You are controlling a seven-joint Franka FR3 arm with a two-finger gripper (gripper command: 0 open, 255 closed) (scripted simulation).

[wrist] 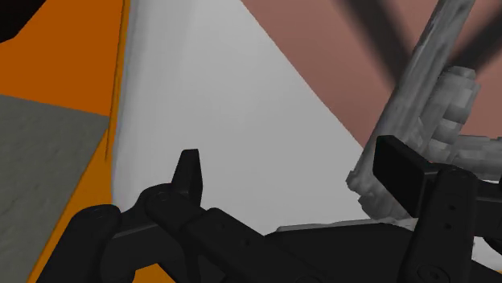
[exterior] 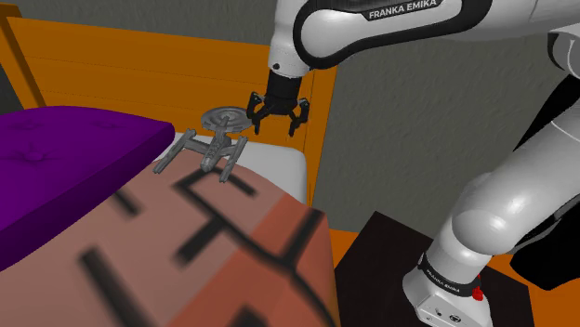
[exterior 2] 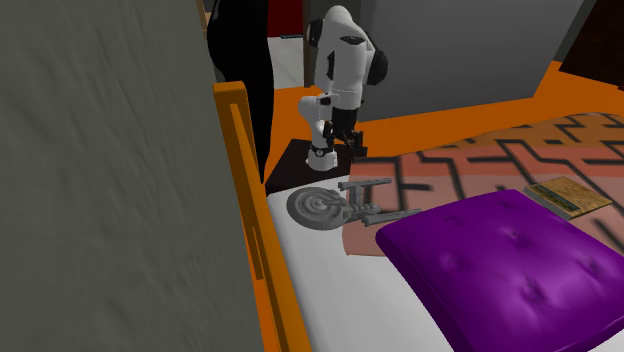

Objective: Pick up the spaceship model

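Remotely, I counted one grey spaceship model point(exterior: 212, 139) lying across one white sheet point(exterior: 274, 165) and one patterned blanket point(exterior: 232, 243), near one purple pillow point(exterior: 65, 158); my two fingers point(wrist: 399, 170) stood wide apart, empty, just beside its saucer point(exterior: 221, 117).

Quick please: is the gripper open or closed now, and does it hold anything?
Gripper: open, fingers standing apart, holding nothing; the spaceship model is not grasped yet.
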